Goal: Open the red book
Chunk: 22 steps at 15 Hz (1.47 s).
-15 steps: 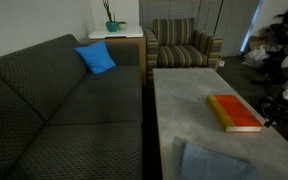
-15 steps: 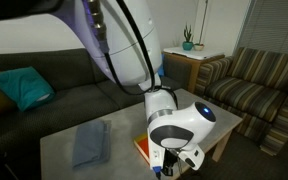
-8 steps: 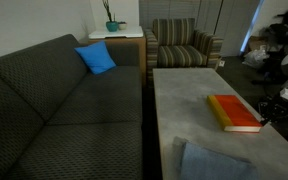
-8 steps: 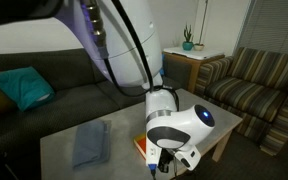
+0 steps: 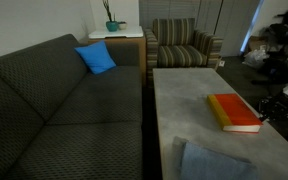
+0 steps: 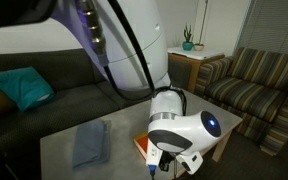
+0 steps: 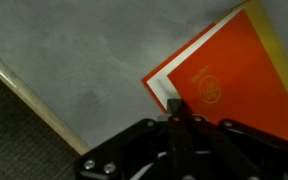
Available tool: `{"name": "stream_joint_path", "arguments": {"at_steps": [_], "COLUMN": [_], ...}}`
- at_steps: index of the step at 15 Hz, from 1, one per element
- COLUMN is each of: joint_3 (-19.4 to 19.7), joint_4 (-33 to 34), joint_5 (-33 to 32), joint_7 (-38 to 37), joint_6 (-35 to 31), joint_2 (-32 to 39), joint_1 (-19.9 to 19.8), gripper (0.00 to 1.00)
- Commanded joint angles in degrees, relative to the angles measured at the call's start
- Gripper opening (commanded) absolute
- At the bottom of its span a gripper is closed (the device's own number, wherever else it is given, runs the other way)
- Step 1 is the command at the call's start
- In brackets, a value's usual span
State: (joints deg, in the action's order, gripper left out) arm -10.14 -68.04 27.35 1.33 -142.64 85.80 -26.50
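The red book (image 5: 234,112) lies flat and closed on the grey table (image 5: 184,95), with a yellow strip along one long edge. In the wrist view the red book (image 7: 224,80) fills the upper right, its white page edge showing at the corner. My gripper (image 7: 174,106) has its fingers pressed together, tips at the book's corner edge, low over the table. In an exterior view the gripper (image 5: 275,108) is at the book's side near the table edge. In an exterior view only a sliver of the book (image 6: 141,146) shows under the wrist (image 6: 184,130).
A folded grey-blue cloth (image 5: 212,163) lies on the table near the book and also shows in an exterior view (image 6: 90,142). A dark sofa (image 5: 54,100) with a blue cushion (image 5: 96,58) runs beside the table. A striped armchair (image 5: 184,45) stands beyond it.
The wrist has shifted slightly up and sideways over the book's corner. The book has not moved and stays closed.
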Motion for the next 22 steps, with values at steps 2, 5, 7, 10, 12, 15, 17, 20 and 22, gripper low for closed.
{"name": "stream_joint_path", "arguments": {"at_steps": [2,5,7,10,12,15,17,20,22], "joint_3": [-3.41,-4.16,-4.63,-6.06,-6.43,-7.07,-7.66,-8.46,-9.08], "joint_4": [-0.28,0.32,0.66,-0.68,-1.81,-3.18,-3.33,-2.75,-2.56], "joint_5": [3.38,3.60,3.55,2.60,2.23,1.93,1.87,1.95,1.96], "joint_7": [5.04,6.95,7.95,9.12,10.09,11.56,12.61,13.38,13.63], "joint_6": [0.82,1.33,1.54,0.77,0.21,-0.37,-0.40,0.38,0.96], "joint_2": [0.00,-0.01,-0.03,-1.16,-2.44,-4.55,-5.35,-5.55,-5.70], "joint_1": [-3.27,-3.55,-3.47,-3.70,-3.16,-2.68,-2.68,-2.61,-2.48], "gripper": [0.00,0.00,0.00,0.00,0.00,0.00,0.00,0.00,0.00]}}
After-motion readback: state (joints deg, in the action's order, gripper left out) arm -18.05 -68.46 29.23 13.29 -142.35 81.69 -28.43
